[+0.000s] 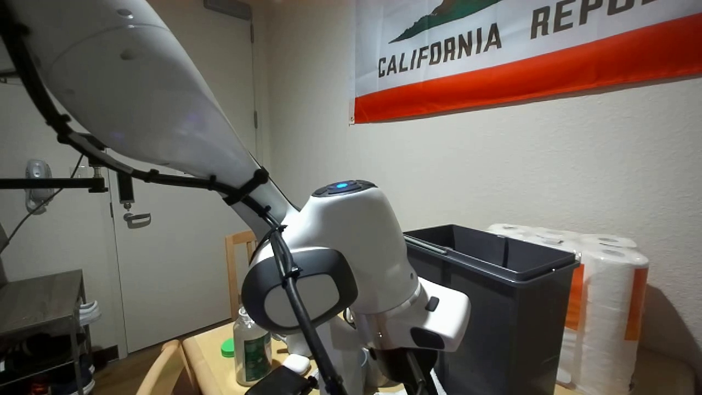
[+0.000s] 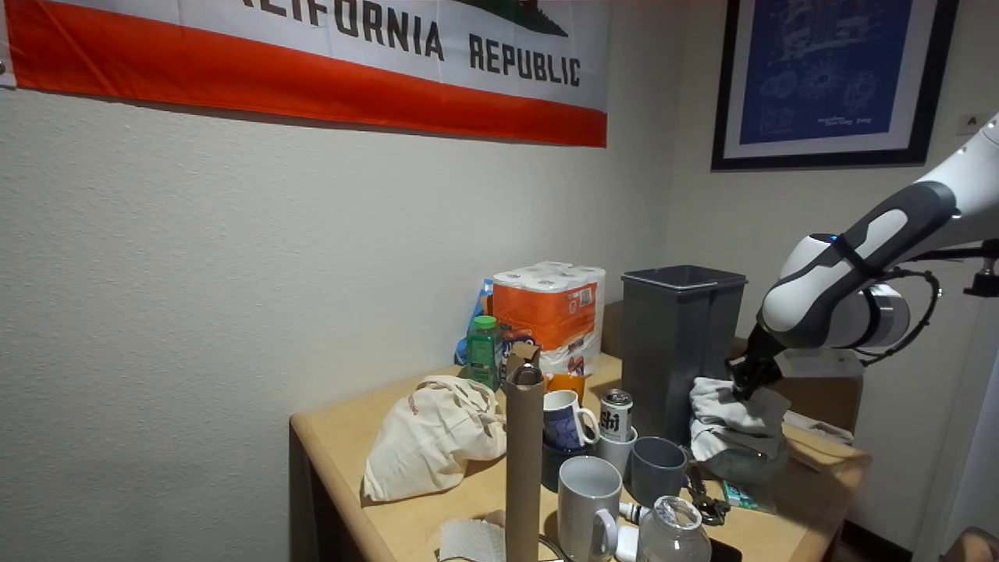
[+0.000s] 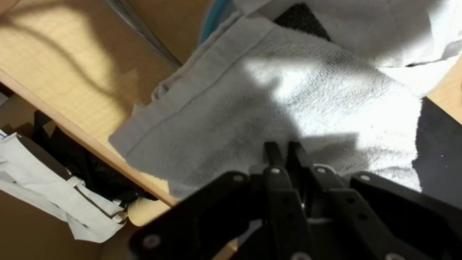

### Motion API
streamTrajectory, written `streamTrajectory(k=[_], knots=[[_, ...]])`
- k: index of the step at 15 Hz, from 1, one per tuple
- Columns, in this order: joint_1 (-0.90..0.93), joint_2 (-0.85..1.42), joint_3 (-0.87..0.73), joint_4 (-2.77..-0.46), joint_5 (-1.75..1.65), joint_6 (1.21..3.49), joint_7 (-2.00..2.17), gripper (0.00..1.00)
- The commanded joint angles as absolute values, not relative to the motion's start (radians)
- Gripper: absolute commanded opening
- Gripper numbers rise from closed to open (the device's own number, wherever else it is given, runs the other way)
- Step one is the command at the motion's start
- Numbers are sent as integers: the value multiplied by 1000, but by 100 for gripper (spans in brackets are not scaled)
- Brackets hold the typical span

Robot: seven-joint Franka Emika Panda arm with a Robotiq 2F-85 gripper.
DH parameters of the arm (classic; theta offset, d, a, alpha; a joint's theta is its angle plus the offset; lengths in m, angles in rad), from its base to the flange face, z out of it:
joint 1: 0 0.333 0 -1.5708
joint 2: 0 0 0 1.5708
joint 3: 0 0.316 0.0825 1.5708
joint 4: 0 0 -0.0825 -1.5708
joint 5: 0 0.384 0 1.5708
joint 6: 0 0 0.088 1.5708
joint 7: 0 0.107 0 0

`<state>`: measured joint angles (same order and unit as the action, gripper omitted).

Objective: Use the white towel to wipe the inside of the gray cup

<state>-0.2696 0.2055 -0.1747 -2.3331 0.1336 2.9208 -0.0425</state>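
Observation:
In the wrist view the white towel (image 3: 231,119) lies spread out below my gripper (image 3: 283,146), whose fingertips touch or hover just over its middle. The jaws stand nearly together, with a narrow strip of pale cloth showing between the tips; whether a fold is pinched there I cannot tell. An exterior view has the gripper (image 2: 741,382) at the top of the towel (image 2: 726,414), which drapes over a pale container. The gray cup (image 2: 658,472) stands upright on the table, apart from the gripper. Most of the gripper (image 1: 419,378) is cut off in an exterior view.
A tall dark bin (image 2: 679,351) rises right beside the towel. More white cloth (image 3: 393,32) and a blue rim (image 3: 213,21) adjoin it. Around the cup crowd a pale mug (image 2: 589,507), a can (image 2: 616,414), a glass jar (image 2: 675,531) and a cardboard tube (image 2: 524,468).

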Motion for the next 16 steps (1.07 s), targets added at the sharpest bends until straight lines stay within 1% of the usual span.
streamTrajectory(k=[1,5,9,13,16], knots=[[-291,208,-155,-2344,169,2954,-78,0],[-276,174,-176,-2370,150,2923,-40,0],[-245,66,-207,-2413,108,2847,19,1],[-223,-92,-218,-2442,19,2678,114,0],[-230,-211,-193,-2437,-39,2490,182,0]])
